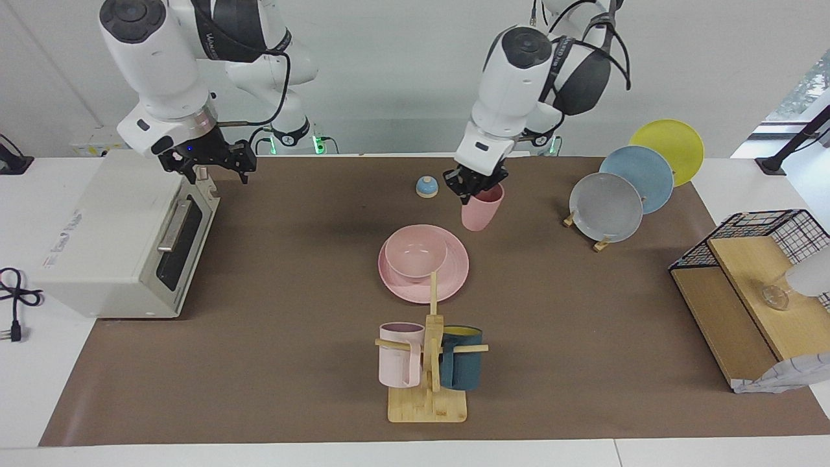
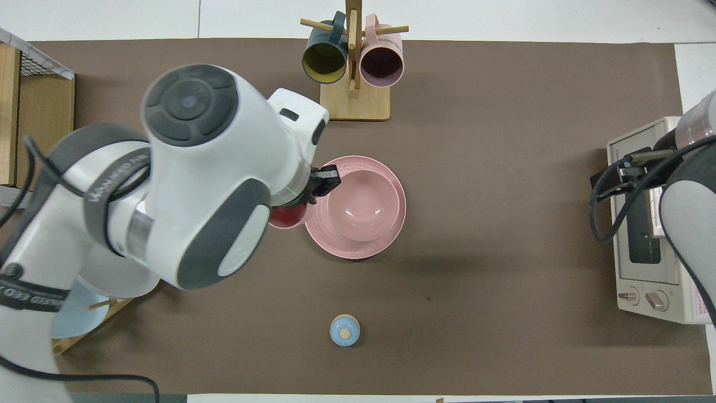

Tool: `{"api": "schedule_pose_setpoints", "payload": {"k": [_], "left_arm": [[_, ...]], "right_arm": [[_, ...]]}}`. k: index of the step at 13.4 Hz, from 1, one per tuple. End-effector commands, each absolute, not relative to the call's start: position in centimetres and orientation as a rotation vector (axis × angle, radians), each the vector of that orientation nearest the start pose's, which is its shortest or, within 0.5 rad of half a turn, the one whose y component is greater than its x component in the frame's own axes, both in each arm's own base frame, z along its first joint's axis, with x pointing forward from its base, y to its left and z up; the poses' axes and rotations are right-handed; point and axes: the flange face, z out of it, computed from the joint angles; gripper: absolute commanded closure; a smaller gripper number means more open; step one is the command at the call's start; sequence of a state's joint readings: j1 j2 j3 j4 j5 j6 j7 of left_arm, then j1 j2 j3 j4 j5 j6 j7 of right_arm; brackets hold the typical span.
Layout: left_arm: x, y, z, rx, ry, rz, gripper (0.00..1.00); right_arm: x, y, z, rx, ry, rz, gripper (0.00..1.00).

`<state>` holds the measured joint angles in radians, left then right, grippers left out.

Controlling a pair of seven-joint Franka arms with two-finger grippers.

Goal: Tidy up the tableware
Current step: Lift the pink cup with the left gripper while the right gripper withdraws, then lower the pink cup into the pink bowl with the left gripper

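The pink bowl [image 1: 415, 251] sits in the pink plate [image 1: 455, 274] in the middle of the mat; both also show in the overhead view, bowl [image 2: 363, 204] on plate [image 2: 335, 247]. My left gripper [image 1: 476, 182] is shut on the rim of the pink cup [image 1: 481, 209] and holds it upright over the mat, just beside the plate toward the left arm's end. In the overhead view the left arm hides most of the cup [image 2: 287, 218]. My right gripper [image 1: 209, 167] is open and empty, raised over the toaster oven [image 1: 123, 233].
A wooden mug tree [image 1: 428, 389] with a pale pink mug and a teal mug stands farther from the robots than the plate. A rack with grey [image 1: 606, 207], blue and yellow plates and a wire-and-wood shelf [image 1: 746, 292] are at the left arm's end. A small blue knob [image 1: 426, 187] lies nearer the robots.
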<state>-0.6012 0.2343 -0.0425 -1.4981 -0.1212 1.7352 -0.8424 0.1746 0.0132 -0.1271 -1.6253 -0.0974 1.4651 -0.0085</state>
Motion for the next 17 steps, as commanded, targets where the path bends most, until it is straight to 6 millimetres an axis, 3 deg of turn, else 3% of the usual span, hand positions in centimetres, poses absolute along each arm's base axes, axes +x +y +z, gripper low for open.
{"api": "schedule_pose_setpoints", "payload": {"k": [1, 3, 6, 10, 12, 17], "left_arm": [[51.7, -43.4, 50.3, -3.182, -0.481, 0.188, 1.0], [52.4, -46.7, 48.3, -3.158, -0.535, 0.176, 1.0], [51.3, -48.4, 46.4, -3.141, -0.509, 0.192, 1.0], [51.1, -49.0, 44.3, -3.162, -0.55, 0.169, 1.0], [51.2, -48.9, 42.4, -3.172, -0.564, 0.142, 1.0], [51.4, -48.3, 41.4, -3.153, -0.571, 0.144, 1.0]], "right_arm": [[53.3, -0.7, 57.7, -3.175, -0.059, 0.248, 0.0], [53.8, -4.7, 57.9, -3.131, 0.049, 0.17, 0.0], [52.8, -7.2, 57.2, -3.119, 0.107, 0.184, 0.0], [53.0, -6.4, 60.1, -3.115, 0.085, 0.063, 0.0], [52.7, -5.7, 61.7, -3.116, 0.07, 0.094, 0.0], [52.5, -5.4, 62.1, -3.117, 0.07, 0.094, 0.0]]}}
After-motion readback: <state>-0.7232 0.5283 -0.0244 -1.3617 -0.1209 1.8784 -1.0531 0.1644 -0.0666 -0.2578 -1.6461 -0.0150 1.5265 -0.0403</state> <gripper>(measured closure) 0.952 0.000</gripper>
